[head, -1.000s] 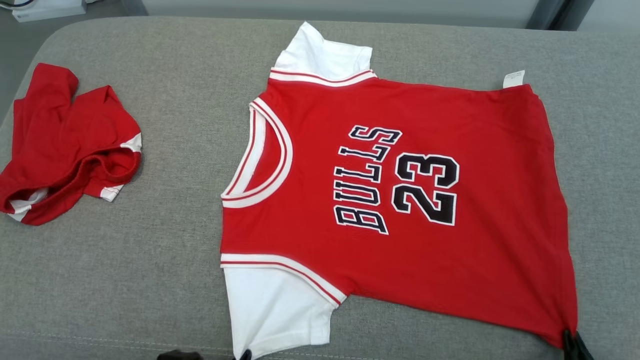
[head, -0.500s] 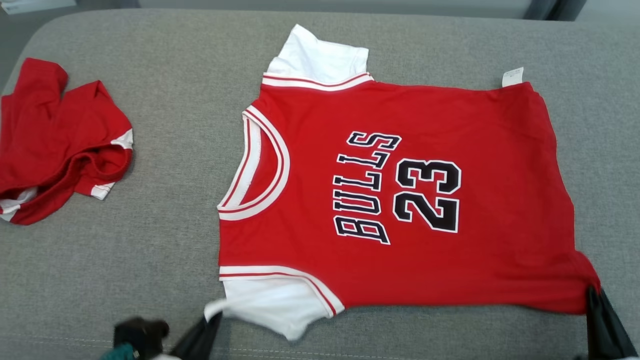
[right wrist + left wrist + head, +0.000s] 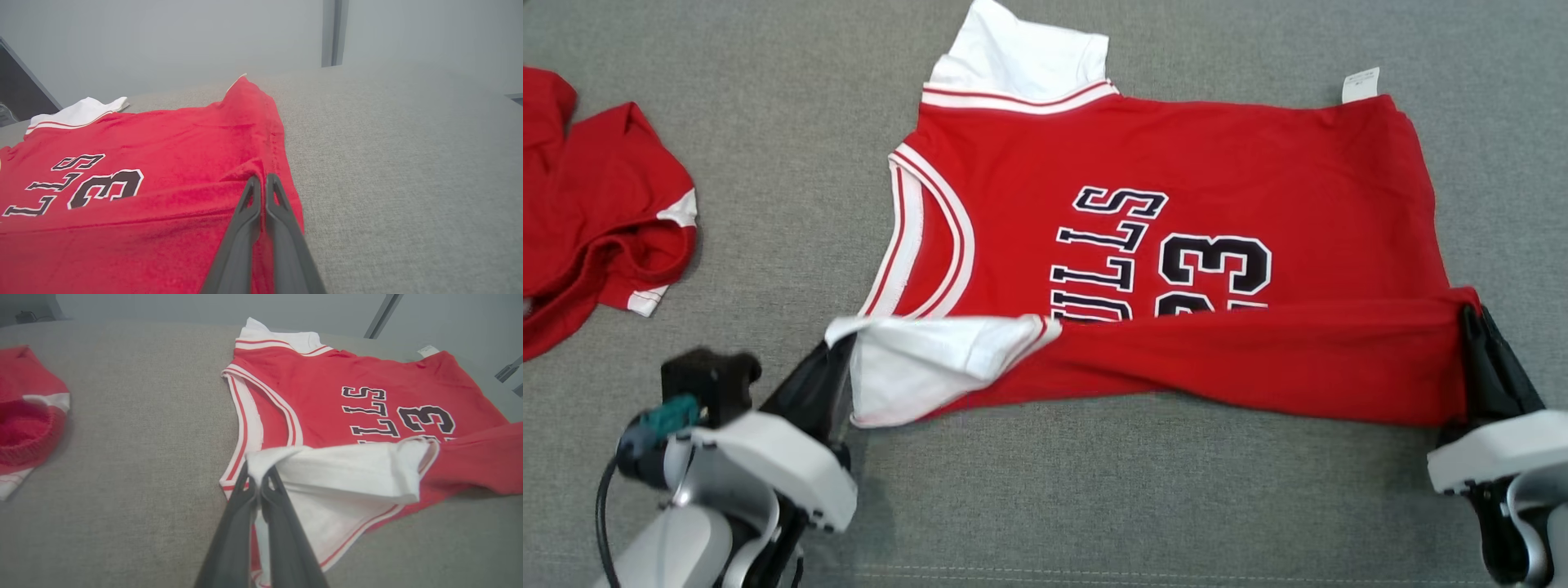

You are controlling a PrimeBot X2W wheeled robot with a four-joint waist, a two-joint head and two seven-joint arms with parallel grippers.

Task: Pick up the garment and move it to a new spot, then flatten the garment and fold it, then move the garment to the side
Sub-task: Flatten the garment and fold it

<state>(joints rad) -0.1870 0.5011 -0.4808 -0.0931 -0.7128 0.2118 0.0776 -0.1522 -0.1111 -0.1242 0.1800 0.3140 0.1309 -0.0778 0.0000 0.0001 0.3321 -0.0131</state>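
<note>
While pinched at both near corners, lies centre-right on a grey woven padded surface: red-and-white "BULLS 23" basketball jersey. Backed by pale grey wall and dark upright post. Left gripper fingers clamped on the white sleeve, right gripper fingers on the red hem corner. Against a second ago: near edge raised, drawn over the lettering, covering its lower half.

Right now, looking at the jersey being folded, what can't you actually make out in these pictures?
- Lower lettering on the jersey: head view, covered by the lifted near edge.
- The other red garment: cut off by the head view's left edge.
- Print on the white tag: head view, too small to read.
- How much hem the right gripper holds: right wrist view, its shut fingers cover it.
</note>
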